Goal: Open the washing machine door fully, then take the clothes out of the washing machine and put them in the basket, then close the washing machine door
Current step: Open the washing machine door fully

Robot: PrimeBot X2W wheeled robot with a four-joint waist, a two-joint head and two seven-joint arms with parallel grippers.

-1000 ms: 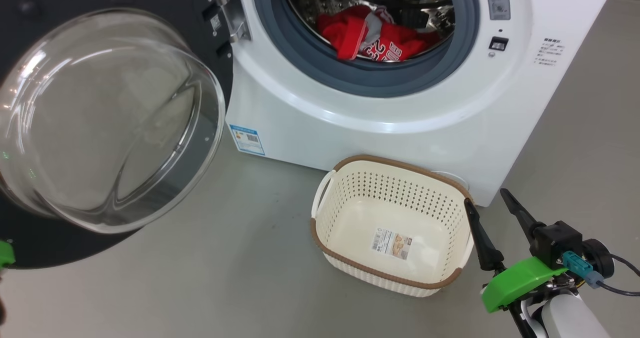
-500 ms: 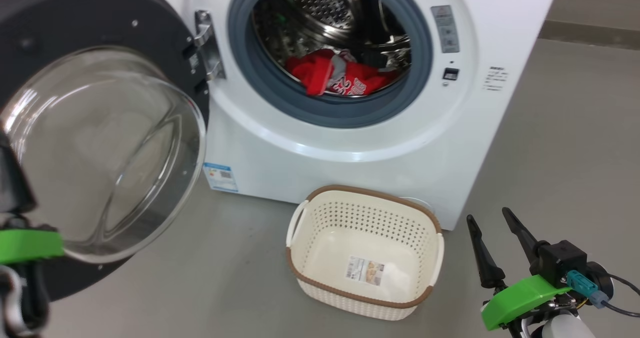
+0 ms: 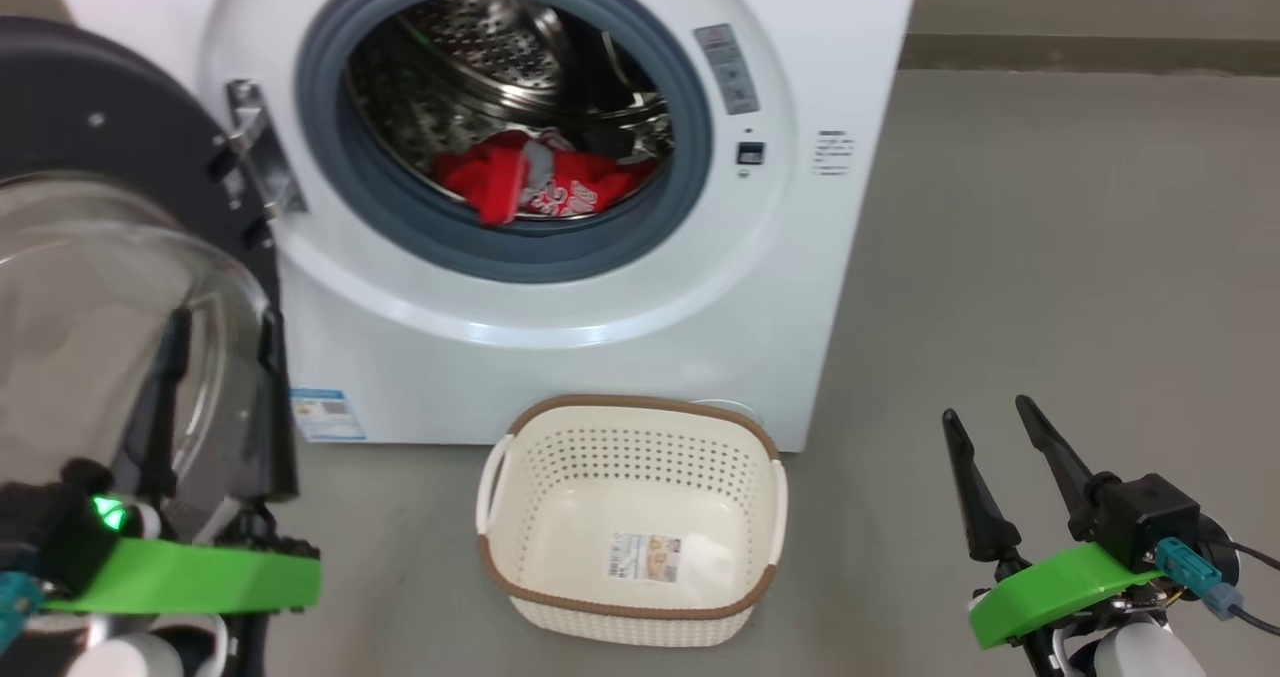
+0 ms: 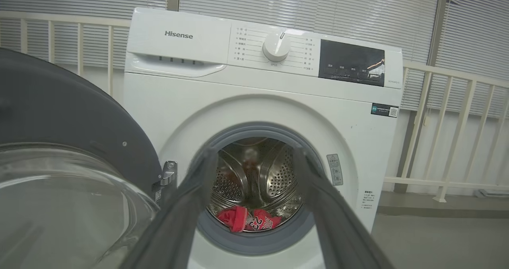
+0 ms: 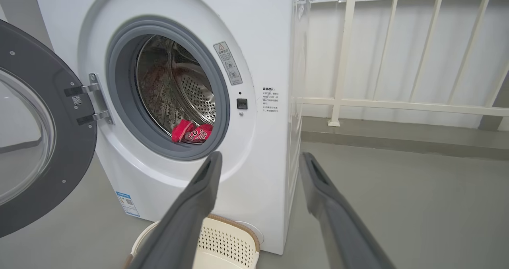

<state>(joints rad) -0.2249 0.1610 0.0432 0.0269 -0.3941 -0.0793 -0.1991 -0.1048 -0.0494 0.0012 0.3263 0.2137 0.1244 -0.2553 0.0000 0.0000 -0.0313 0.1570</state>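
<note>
While door (image 5: 75, 142) gapes | Hisense washer (image 4: 254, 98); clothes (image 4: 248, 220) read 23 | left fingers (image 4: 187, 213), right fingers (image 5: 199, 209) spread

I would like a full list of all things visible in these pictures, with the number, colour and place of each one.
washing machine: one, white, on the floor ahead
door: one, dark grey with clear glass, swung open to the left of the opening
clothes: one small heap, red with some white and grey, at the bottom of the drum
basket: one, cream with brown rim, on the floor before the machine
sticker: one, pale, on the basket's bottom
label: one, blue, machine's lower left corner
dial: one, white, top panel
railing: one, white, behind the machine
left claw: one, dark fingers, open, before the door's glass
right claw: one, dark fingers, open, right of the basket
</note>
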